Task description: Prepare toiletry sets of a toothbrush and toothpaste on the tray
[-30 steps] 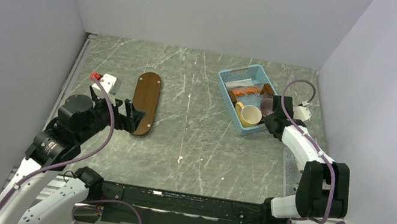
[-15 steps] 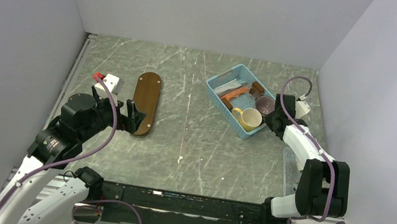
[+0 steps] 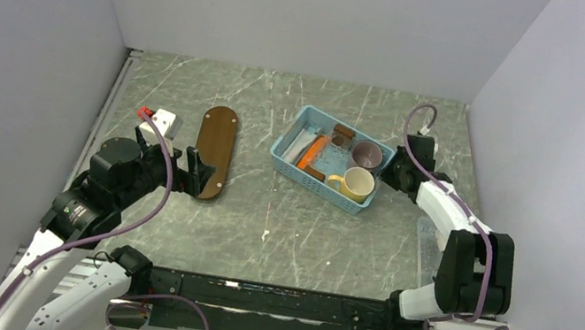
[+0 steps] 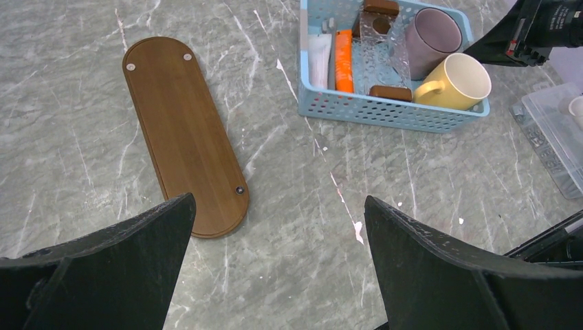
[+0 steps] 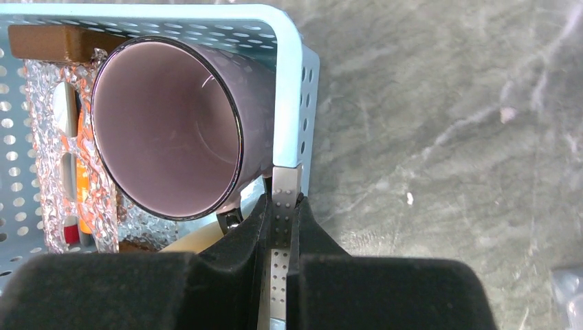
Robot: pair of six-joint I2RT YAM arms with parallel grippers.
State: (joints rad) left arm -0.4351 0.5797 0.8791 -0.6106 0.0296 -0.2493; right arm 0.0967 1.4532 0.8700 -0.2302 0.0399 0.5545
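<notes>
From above: dark wooden tray (image 3: pixel 214 152) flat on the left of the desk (image 3: pixel 263 214), long axis running near to far. Left fingers (image 3: pixel 199 175) high over its near end. Blue basket (image 3: pixel 285 148) right of centre, holding a purple mug (image 3: pixel 367 153), a yellow mug (image 3: pixel 358 182) and an orange tube (image 3: pixel 314 151). Right fingers (image 3: pixel 391 171) at the basket's right end, too small here to judge the grip.

From the left wrist: fingers spread wide, only desk between them, the tray's near end just beside the left-hand one. Shows also a clear plastic box (image 4: pixel 550 134) near the desk's right edge, and a pale flat piece (image 4: pixel 318 58) touching the orange tube in the basket's left end. Cannot tell whether that piece is the toothbrush; not clearly made out in any view.

From the right wrist: fingers pressed together on the basket's thin wall near its corner, pinching it, right beside the purple mug. Clear bubbled plastic behind the mug, orange and white things showing through it.
</notes>
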